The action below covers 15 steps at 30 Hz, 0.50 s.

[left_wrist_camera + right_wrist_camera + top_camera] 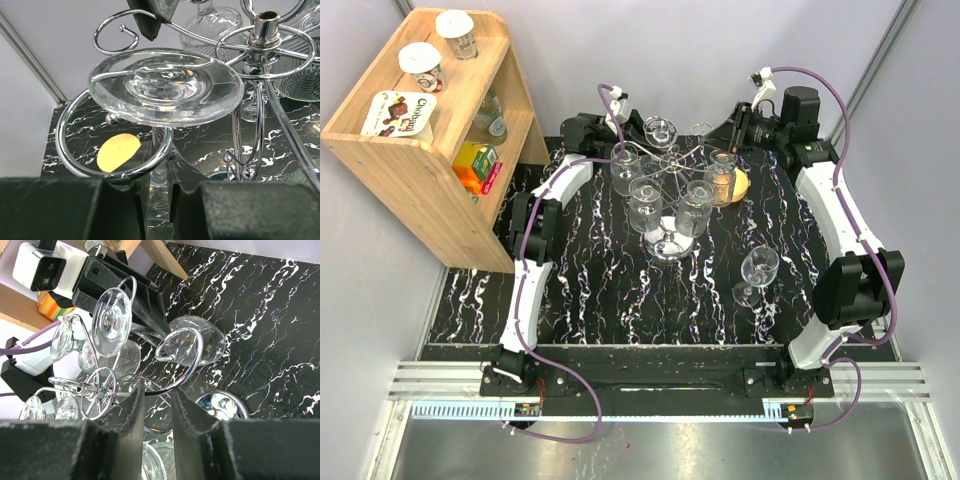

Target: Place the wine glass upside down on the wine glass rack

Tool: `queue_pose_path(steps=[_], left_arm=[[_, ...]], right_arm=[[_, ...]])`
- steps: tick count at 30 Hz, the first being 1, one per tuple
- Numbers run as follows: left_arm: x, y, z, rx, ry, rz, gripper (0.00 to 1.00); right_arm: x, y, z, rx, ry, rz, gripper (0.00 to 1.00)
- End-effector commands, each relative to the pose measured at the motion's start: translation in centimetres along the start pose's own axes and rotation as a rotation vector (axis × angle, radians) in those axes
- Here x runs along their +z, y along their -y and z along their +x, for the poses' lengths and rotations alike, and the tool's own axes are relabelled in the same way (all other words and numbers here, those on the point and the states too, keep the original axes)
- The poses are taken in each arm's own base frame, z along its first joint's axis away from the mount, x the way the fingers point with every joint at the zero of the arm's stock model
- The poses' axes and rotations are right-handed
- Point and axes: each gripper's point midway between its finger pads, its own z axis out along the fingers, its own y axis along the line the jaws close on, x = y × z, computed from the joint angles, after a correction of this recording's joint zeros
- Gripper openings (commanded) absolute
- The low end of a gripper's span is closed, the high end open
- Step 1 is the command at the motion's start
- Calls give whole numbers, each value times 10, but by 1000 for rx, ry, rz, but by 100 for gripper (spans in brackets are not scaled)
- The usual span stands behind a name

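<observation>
The wine glass rack [672,162] stands mid-table, a chrome stand with curled wire arms round a central post [262,25]. The wine glass [165,87] hangs upside down, its round foot resting on top of a wire ring [75,160] and its stem passing down through that ring. My left gripper [161,160] is shut on that stem just below the ring, at the rack's rear left [623,140]. My right gripper [157,390] is at the rack's rear right [730,155]. Its jaws stand a narrow gap apart, and a curved wire arm [197,357] crosses just past the tips.
Several other glasses [645,200] hang upside down on the rack. One wine glass [760,268] stands upright on the marble table at the right. An orange disc [742,185] lies at the rack's rear right. A wooden shelf [430,120] with cups stands at the far left.
</observation>
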Motion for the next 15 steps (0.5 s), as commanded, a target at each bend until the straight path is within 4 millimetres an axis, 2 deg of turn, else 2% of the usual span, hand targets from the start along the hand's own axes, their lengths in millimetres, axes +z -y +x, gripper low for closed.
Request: queue_pose_path(steps=[1,15], left_arm=[[18,23,-83,356,48,24,0],[-2,11,-93,384,86,-52,0]], right_arm=[[10,-32,21,-81,-59,-91,2],[13,-39,21,-86,-91,-134,2]])
